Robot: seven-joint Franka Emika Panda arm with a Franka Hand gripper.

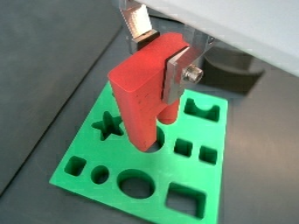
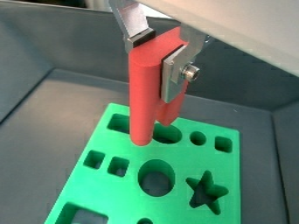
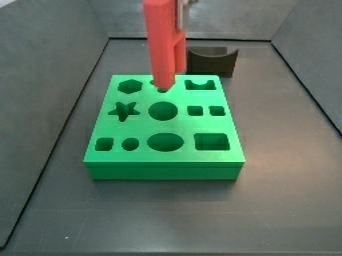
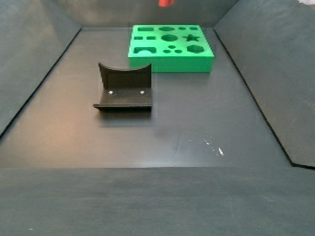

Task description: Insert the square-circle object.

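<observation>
Square-circle object (image 1: 146,92): long red piece, upright in end effector (image 1: 160,58) over green block (image 1: 117,166).

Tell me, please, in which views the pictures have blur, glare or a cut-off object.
In both wrist views the long red plastic forked piece and gripper look sharp, the background soft; a side view cuts the piece at the frame edge and shows pale glare on the dark floor.
</observation>
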